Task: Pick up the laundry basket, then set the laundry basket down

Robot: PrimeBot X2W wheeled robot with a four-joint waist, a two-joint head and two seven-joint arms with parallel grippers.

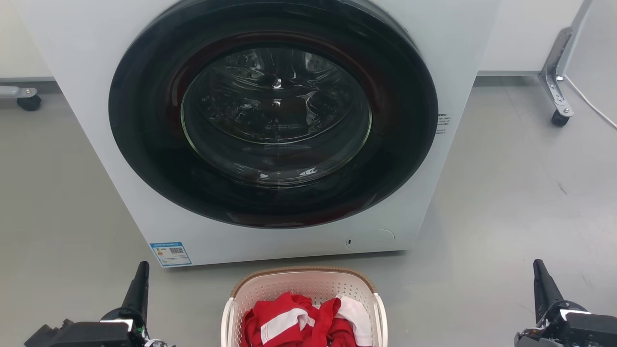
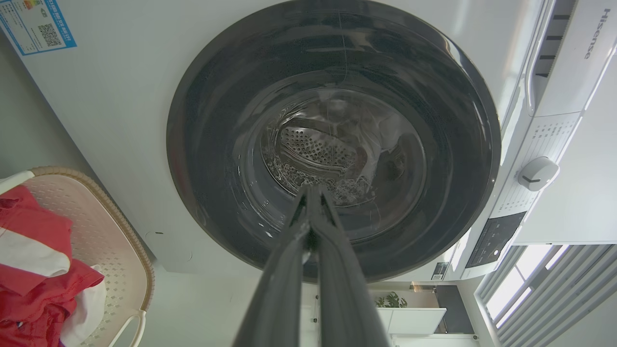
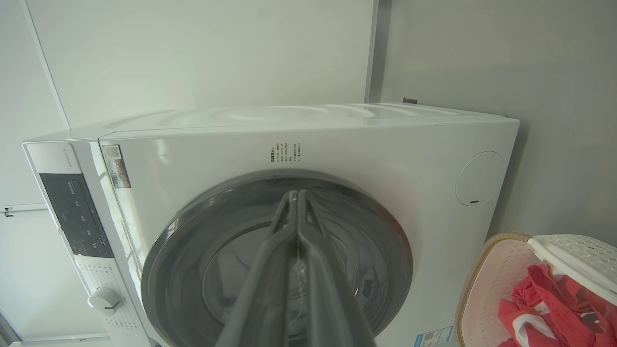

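- Laundry basket (image 1: 299,286) stands on the grey floor (image 1: 506,193), just in front of the washing machine (image 1: 87,144). Red and white clothes (image 1: 289,323) are heaped inside it, and its near end runs off the head view's lower edge.
- Left gripper (image 1: 143,266) and right gripper (image 1: 539,266) flank it, both well apart from it, pointing at the machine. Each has its fingers pressed together at the tips, with nothing between them.
- White side handles (image 1: 382,308) face outward, one toward each arm. Both grippers would likely have to spread and come inward, and the left looks nearer.
- The basket's long axis cannot be told, because the basket is cut off.
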